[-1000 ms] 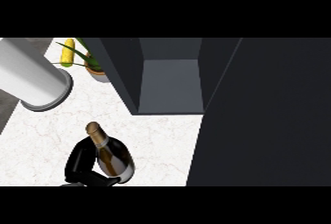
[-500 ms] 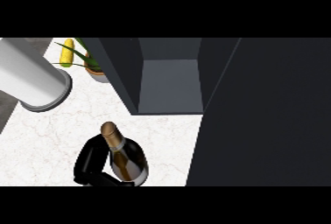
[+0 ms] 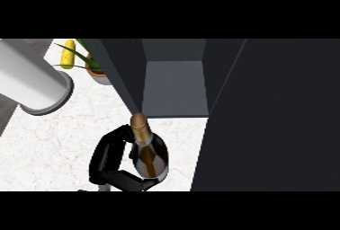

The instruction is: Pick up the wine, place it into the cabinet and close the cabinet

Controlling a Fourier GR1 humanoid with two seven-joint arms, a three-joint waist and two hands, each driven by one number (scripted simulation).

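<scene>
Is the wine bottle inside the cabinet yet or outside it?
Outside. The wine bottle is over the counter, its top just short of the open cabinet floor, with a hand curled round it.

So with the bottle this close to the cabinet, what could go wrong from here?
1. The wine bottle, held in the hand, has its neck right below the cabinet's left wall; it could strike that edge instead of entering the opening.
2. The open door stands close on the bottle's right, so a sideways drift could bump it.
</scene>
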